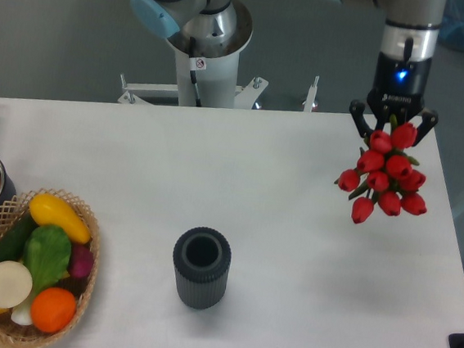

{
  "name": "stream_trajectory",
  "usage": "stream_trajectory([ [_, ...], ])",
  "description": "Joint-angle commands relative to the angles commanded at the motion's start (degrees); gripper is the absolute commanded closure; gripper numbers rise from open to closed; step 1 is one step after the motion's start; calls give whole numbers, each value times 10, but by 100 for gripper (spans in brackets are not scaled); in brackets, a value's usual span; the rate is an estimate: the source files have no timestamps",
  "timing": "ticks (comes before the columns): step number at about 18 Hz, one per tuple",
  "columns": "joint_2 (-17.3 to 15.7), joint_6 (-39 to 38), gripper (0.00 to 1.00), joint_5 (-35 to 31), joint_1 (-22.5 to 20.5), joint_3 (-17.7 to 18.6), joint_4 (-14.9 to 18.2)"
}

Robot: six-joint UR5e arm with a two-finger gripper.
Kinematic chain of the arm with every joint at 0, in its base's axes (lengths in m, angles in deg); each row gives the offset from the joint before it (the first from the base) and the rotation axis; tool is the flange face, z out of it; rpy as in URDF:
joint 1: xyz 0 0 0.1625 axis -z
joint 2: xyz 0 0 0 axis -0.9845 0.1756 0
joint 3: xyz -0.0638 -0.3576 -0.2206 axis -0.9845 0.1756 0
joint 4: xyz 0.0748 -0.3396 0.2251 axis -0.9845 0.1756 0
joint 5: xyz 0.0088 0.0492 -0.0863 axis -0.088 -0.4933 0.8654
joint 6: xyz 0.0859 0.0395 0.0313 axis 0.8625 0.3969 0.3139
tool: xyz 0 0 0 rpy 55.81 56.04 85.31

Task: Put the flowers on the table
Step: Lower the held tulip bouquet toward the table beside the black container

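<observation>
We see black two-finger end effector [392, 122] clamped on bunch of red tulips [385, 173], blooms hanging over right part of large white surface [256, 184]; we judge bunch carried aloft for set-down.

— Where's the camera?
— Just one, fixed high over the worktop [240, 175], opposite the arm's pedestal [204, 56], looking steeply down, far enough to take nearly the whole top.
</observation>
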Motion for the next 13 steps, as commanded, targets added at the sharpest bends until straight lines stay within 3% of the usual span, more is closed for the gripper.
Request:
stream_trajectory([
  [5,41,0,71,-42,26,2,1],
  [13,70,0,71,-43,30,1,6],
])
